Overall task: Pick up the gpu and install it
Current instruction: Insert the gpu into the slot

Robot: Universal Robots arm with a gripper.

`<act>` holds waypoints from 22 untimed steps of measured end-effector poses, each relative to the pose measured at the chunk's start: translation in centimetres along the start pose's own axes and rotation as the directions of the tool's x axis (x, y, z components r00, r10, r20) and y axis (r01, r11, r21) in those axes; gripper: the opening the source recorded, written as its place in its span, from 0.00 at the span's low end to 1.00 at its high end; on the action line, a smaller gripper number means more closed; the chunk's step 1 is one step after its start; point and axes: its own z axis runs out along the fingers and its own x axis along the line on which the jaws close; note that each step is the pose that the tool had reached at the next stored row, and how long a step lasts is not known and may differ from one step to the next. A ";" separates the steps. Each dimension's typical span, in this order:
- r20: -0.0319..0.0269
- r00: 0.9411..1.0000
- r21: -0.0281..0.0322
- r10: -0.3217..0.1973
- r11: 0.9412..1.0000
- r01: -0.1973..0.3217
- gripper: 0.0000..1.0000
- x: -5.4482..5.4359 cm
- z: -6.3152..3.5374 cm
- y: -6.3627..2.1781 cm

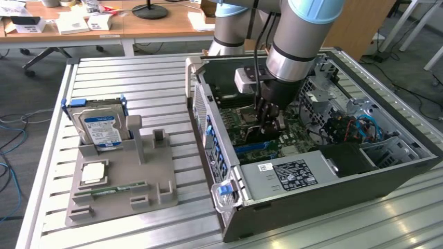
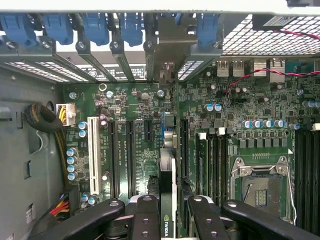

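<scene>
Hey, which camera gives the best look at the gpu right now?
The wrist view: the gpu sits edge-on between the jaws, logo visible, above the motherboard. In the exterior view the arm hides most of it.

place: robotics lab or workshop | signs: robot arm [image 1: 298,46] at a slotted aluminium bench [image 1: 138,72], open desktop computer case [image 1: 332,207] with bare motherboard [image 2: 135,110], grey parts fixture [image 1: 124,202] | background: wooden desks [image 1: 166,26] with boxes [image 1: 72,23], loose cables [image 1: 8,137] on the floor [image 1: 28,83]
</scene>
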 end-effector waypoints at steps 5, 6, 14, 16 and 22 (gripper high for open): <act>0.000 1.000 0.000 0.000 1.000 0.000 0.27 0.0 0.00 0.00; 0.000 1.000 0.000 0.000 1.000 0.000 0.27 0.0 0.00 0.00; 0.000 1.000 -0.001 -0.012 1.000 0.012 0.27 0.0 0.00 -0.11; 0.000 1.000 -0.001 -0.012 1.000 0.012 0.27 0.0 0.00 -0.11; -0.001 1.000 -0.001 -0.022 1.000 0.022 0.27 0.0 0.00 -0.17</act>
